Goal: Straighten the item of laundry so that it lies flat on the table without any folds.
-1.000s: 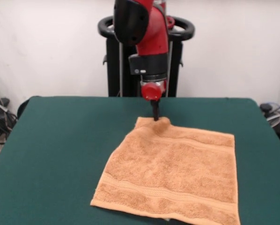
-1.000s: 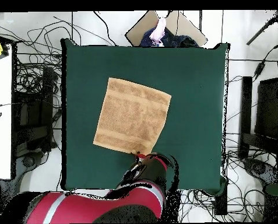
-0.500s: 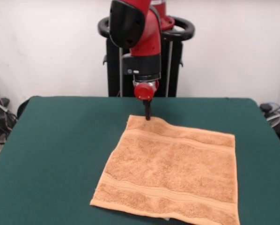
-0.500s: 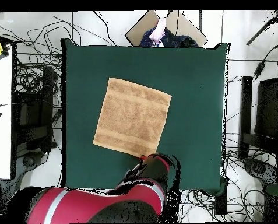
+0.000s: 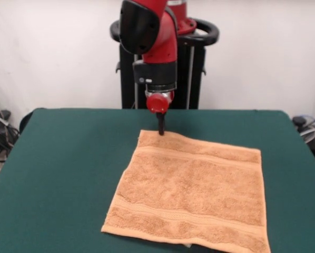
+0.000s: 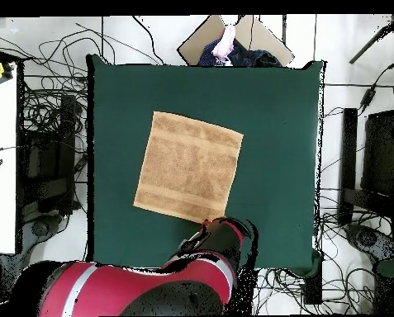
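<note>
Orange-tan terry towel (image 5: pixel 192 192) flat on green table (image 5: pixel 62 158), hand (image 5: pixel 160 130) at far corner

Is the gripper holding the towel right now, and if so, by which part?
The gripper sits at the towel's far corner, at the cloth's edge. Whether it actually pinches that corner or only touches it cannot be told from either view.

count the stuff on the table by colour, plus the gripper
orange-tan: 1, the towel
black: 1, the gripper, its tip at the towel's far corner
green: 1, the table itself
total: 3
</note>
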You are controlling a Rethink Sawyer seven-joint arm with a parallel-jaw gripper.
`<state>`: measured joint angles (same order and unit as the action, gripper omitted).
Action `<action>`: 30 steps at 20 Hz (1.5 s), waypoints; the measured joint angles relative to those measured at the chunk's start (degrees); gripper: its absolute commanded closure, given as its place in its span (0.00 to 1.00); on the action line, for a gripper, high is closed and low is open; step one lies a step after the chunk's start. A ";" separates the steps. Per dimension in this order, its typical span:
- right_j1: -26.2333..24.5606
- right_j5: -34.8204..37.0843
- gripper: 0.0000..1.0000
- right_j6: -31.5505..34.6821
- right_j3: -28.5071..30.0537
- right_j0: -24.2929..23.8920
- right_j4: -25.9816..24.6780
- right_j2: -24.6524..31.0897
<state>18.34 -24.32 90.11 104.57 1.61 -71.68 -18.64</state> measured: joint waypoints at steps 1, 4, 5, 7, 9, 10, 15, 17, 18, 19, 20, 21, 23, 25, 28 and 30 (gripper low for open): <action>0.00 0.00 1.00 0.00 -0.02 -0.01 -0.25 -0.01; 0.01 0.00 1.00 0.00 -0.07 -0.01 -1.13 -0.01; 0.01 0.00 1.00 0.00 -0.09 -0.01 -1.60 -0.01; 0.02 0.00 1.00 0.00 -0.12 -0.01 -2.34 -0.01; 0.02 0.00 1.00 0.00 -0.12 -0.01 -3.12 -0.01; 0.02 0.00 1.00 0.00 -0.13 -0.01 -3.49 -0.01; 0.20 0.00 1.00 0.00 -0.13 -0.01 -5.48 -0.01; 0.30 0.00 1.00 0.00 -0.13 -0.01 -6.34 -0.01; 0.34 0.00 1.00 0.00 -0.13 -0.01 -6.71 -0.01; 0.39 0.00 1.00 0.00 -0.13 -0.01 -7.08 -0.01; 0.44 0.00 1.00 0.00 -0.13 -0.01 -7.46 -0.01; 0.50 0.00 1.00 0.00 -0.13 -0.01 -7.74 0.00; 0.75 0.00 1.00 0.00 -0.14 -0.01 -8.55 0.00; 1.09 0.00 1.00 0.00 -0.23 0.00 -9.29 0.00; 1.62 0.00 1.00 0.01 -0.37 -0.01 -10.10 0.00; 2.02 0.00 1.00 0.00 -0.53 -0.01 -10.58 -0.01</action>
<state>20.37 -24.32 90.11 104.04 1.60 -82.26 -18.64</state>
